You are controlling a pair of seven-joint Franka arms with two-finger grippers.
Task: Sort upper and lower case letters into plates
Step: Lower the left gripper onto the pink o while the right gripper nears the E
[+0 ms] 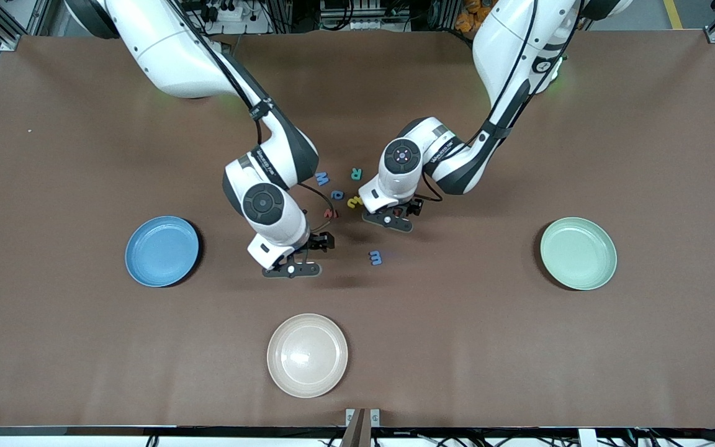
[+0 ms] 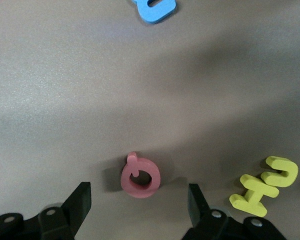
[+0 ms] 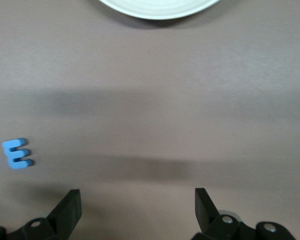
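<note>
Left pincer (image 2: 138, 202) is lowered over the letter cluster mid-tabletop (image 1: 519, 347), fingers apart with the red letter (image 2: 140, 176) lying flat between them — no contact is seen. A yellow letter (image 2: 263, 185) is seen just beside one finger; part of a blue letter (image 2: 155, 9) lies well apart from it.

Right pincer (image 3: 137, 207) is held over bare tabletop, fingers spread wide, nothing between them. A blue lowercase m (image 1: 375, 257) lies near it, nearer the front camera than the cluster.

In the front view, a blue M (image 1: 322, 179), a green R (image 1: 355, 174) and a dark blue letter (image 1: 337, 195) are seen in the cluster.

Blue plate (image 1: 162, 251) sits toward the right arm's end, green plate (image 1: 578, 252) toward the left arm's end — no letters on either. A beige plate (image 1: 307, 354) sits nearest the front camera.
</note>
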